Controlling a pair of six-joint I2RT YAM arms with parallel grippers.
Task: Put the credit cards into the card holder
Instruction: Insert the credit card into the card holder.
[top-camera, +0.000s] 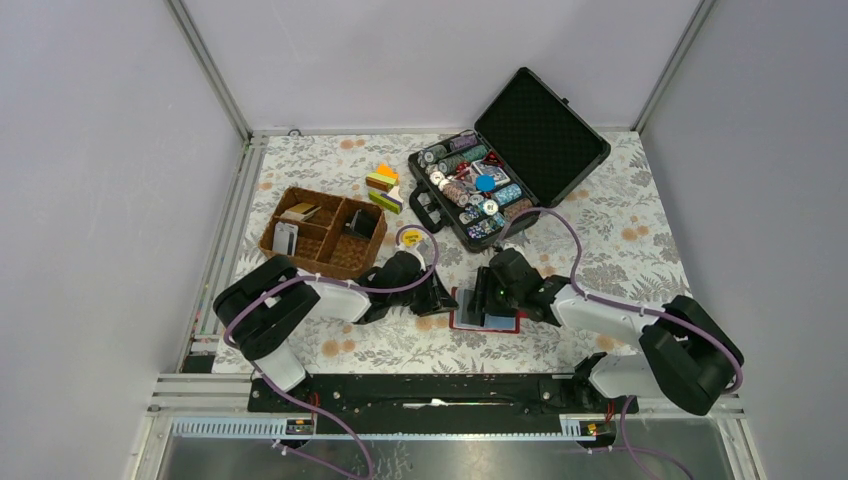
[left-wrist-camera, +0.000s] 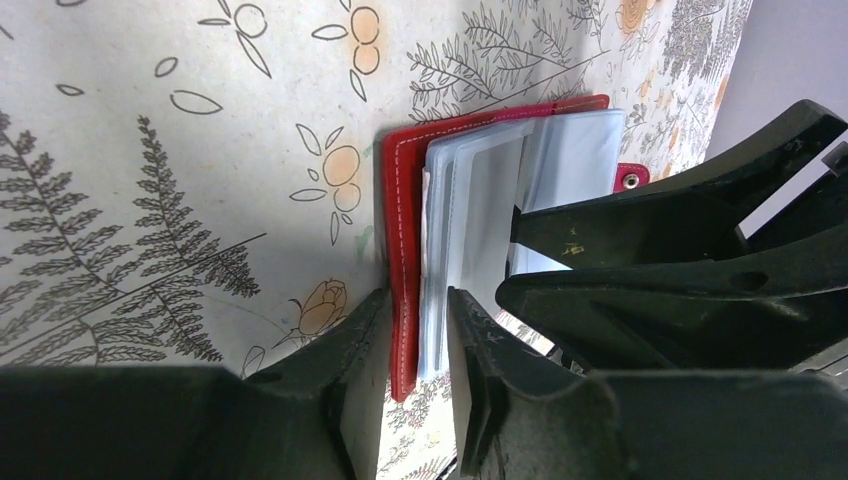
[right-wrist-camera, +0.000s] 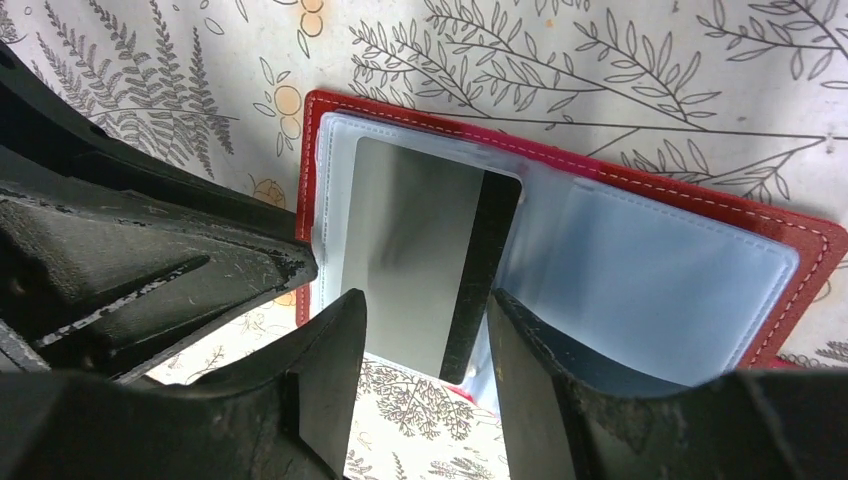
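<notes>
The card holder (top-camera: 487, 321) lies spread open on the flowered cloth, red cover down and clear pockets up. My left gripper (top-camera: 443, 298) is shut on its left edge; the red cover (left-wrist-camera: 405, 180) and a clear pocket fill the gap between the jaws (left-wrist-camera: 418, 300). A grey credit card (right-wrist-camera: 420, 220) with a dark stripe sits inside a pocket of the card holder (right-wrist-camera: 700, 195). My right gripper (right-wrist-camera: 425, 300) straddles the card's near end, its fingertips against the card's two long edges. More credit cards (top-camera: 286, 238) lie in the basket.
A brown wicker basket (top-camera: 268, 246) with compartments stands at the back left. An open black case (top-camera: 545, 125) holding poker chips (top-camera: 470, 185) is at the back centre. Small coloured blocks (top-camera: 385, 187) lie between them. Metal rails frame the table.
</notes>
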